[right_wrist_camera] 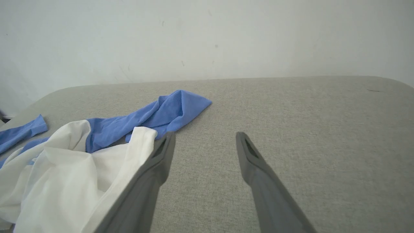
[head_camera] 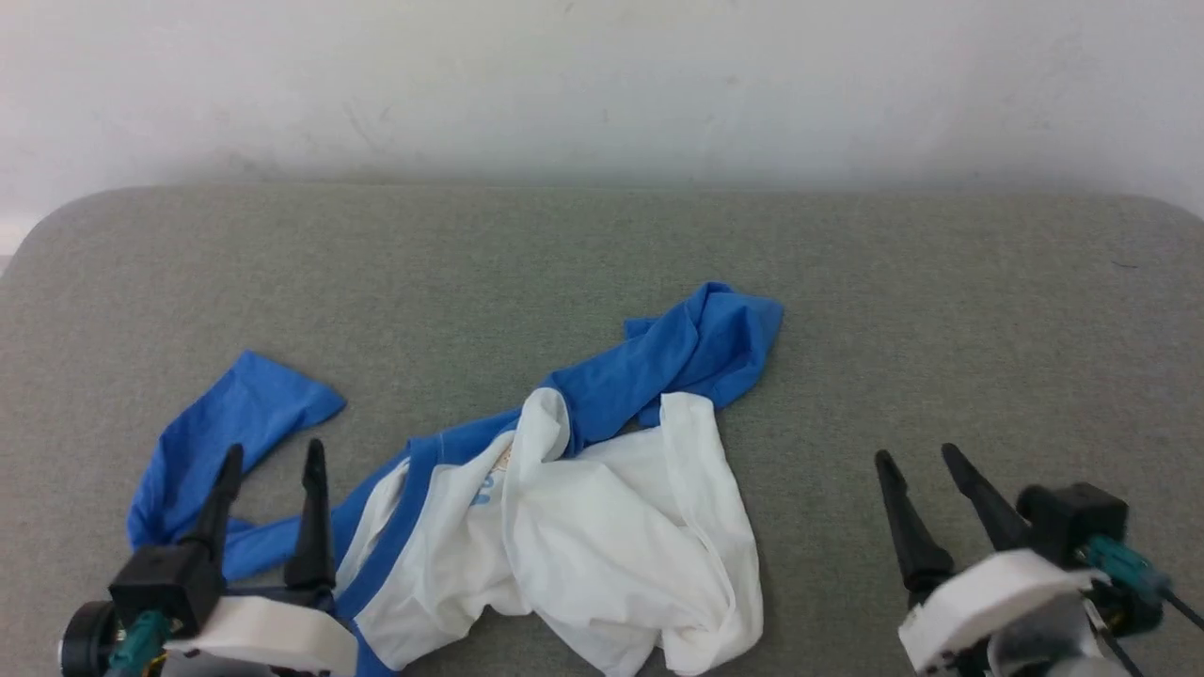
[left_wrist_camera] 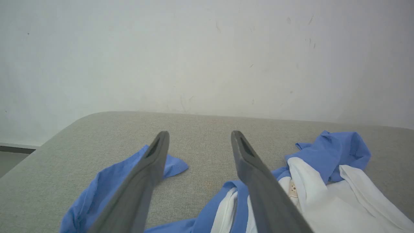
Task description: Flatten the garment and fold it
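Note:
The garment (head_camera: 583,527) lies crumpled near the front of the grey padded surface (head_camera: 602,263): white body bunched up, one blue sleeve (head_camera: 687,353) stretching back right, the other (head_camera: 221,428) spread to the left. My left gripper (head_camera: 273,456) is open above the left sleeve, nothing between its fingers. In the left wrist view the left gripper (left_wrist_camera: 199,134) straddles bare fabric between that sleeve (left_wrist_camera: 106,187) and the blue neckband (left_wrist_camera: 226,197). My right gripper (head_camera: 917,456) stands open to the right of the garment, holding nothing. In the right wrist view the right gripper (right_wrist_camera: 205,136) sits beside the white body (right_wrist_camera: 71,174).
A white wall (head_camera: 602,85) rises directly behind the padded surface. Its rounded back corners show at left (head_camera: 66,212) and right (head_camera: 1171,207). Bare grey fabric (head_camera: 988,329) extends right of the garment and behind it.

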You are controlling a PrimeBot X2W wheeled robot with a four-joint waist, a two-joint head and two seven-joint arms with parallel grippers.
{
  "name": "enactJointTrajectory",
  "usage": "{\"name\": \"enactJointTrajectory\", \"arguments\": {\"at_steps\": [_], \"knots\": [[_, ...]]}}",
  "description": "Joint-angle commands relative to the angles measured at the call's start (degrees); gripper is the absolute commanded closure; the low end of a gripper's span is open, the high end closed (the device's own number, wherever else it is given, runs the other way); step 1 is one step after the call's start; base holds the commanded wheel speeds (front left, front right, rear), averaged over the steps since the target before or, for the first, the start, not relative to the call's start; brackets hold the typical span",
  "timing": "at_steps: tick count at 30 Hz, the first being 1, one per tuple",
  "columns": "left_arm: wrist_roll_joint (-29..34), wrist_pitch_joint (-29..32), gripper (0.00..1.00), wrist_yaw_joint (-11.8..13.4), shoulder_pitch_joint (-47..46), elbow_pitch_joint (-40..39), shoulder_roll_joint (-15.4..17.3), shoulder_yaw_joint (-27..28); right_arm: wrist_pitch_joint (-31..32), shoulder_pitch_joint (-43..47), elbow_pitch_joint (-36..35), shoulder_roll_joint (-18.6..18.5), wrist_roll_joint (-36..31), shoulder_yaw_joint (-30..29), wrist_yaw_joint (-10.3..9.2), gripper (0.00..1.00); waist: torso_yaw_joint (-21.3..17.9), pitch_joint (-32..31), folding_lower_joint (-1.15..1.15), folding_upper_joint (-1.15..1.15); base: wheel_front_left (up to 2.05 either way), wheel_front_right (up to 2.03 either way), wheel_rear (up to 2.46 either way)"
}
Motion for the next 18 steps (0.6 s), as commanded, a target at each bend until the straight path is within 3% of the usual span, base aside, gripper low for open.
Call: {"name": "enactJointTrajectory", "arguments": {"at_steps": [1, 10, 18], "knots": [[0.93, -0.25, 0.0, -0.69, 0.72, -0.51, -0.62, 0.14, 1.1, -2.4, 1.81, 0.11, -0.07, 0.18, -0.04, 0.0, 1.07, 0.5, 0.0, 0.0, 0.0, 0.0, 0.0], [4.47, -0.26, 0.0, -5.31, -1.76, -1.98, -5.8, -0.66, 10.66, -23.53, 25.14, 0.11, 2.54, 1.9, -0.04, 0.0, 7.38, 3.09, 0.0, 0.0, 0.0, 0.0, 0.0], [7.02, -0.26, 0.0, -10.0, -6.03, -1.81, -10.95, -1.51, 19.77, -41.45, 46.12, -1.87, -1.58, -1.62, -0.04, 0.0, 13.35, 6.75, 0.0, 0.0, 0.0, 0.0, 0.0]]}}
